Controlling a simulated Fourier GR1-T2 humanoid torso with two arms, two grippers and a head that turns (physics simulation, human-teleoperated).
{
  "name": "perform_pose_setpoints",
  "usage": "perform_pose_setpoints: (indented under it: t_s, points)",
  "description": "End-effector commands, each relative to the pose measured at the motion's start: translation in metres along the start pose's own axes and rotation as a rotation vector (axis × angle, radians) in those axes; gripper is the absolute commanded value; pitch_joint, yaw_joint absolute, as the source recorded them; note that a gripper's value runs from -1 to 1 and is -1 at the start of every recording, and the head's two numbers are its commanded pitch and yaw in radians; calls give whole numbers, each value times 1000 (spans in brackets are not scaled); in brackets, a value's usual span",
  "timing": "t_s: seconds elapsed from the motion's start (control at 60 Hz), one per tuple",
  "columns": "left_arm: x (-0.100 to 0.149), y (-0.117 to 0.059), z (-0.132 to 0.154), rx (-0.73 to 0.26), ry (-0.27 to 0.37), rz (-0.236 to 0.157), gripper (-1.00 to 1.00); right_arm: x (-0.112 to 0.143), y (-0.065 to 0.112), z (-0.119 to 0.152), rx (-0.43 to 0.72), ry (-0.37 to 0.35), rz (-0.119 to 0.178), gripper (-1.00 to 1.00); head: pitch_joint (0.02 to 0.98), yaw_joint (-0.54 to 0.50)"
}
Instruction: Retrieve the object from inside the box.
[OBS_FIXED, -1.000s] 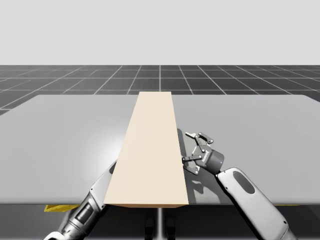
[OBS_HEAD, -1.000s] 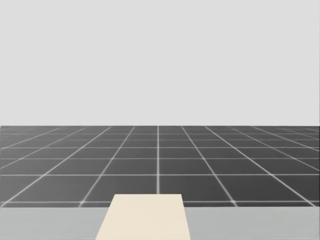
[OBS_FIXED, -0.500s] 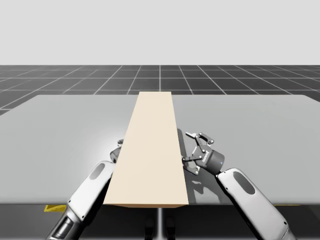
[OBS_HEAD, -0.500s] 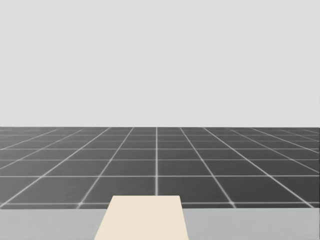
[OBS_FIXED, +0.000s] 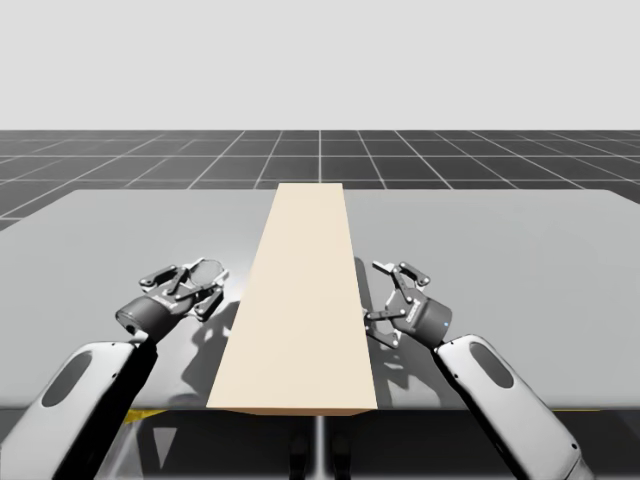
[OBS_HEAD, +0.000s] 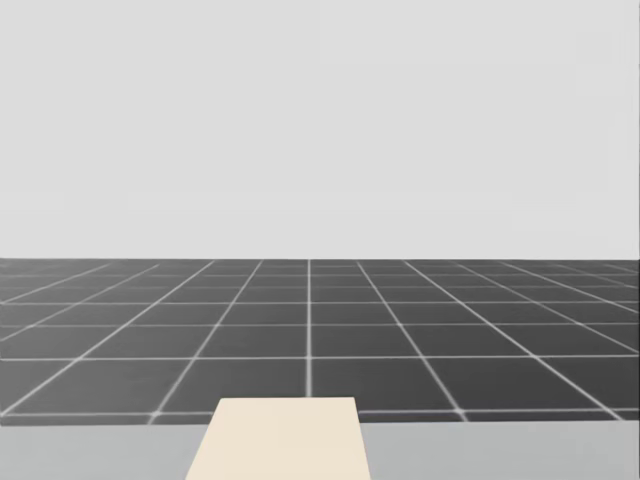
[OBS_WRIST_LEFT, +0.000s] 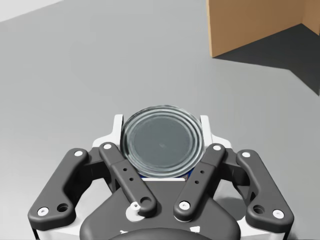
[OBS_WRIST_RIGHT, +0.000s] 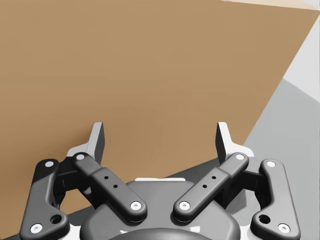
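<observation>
As it stands beside the box (OBS_FIXED: 305, 310), left gripper (OBS_WRIST_LEFT: 161, 122): jaws clenched on a round can (OBS_WRIST_LEFT: 162, 144).
Right gripper (OBS_WRIST_RIGHT: 160, 134): jaws released, facing the box wall.

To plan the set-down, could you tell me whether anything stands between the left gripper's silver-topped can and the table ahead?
Nothing visible does. The left gripper is shut on the silver-topped can outside the box, which stands off to one side; grey table lies ahead.
</observation>
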Motion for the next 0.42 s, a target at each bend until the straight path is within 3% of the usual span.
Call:
perform_pose_setpoints:
  t_s: [0.017,0.25,0.367,0.417]
  points:
    - [60,15,-4,-69,-110,-63,1000,2,-1,0,-3,-11,1,-1000,102,-24]
    - [129,36,-4,-18,-185,-114,1000,1,-3,1,2,-18,1,-1000,98,-22]
    - [163,41,-8,-3,-221,-128,1000,2,-3,-4,-48,-88,18,-1000,95,-24]
    - [180,41,-8,-5,-244,-128,1000,1,-3,-7,-71,-98,-3,-1000,95,-26]
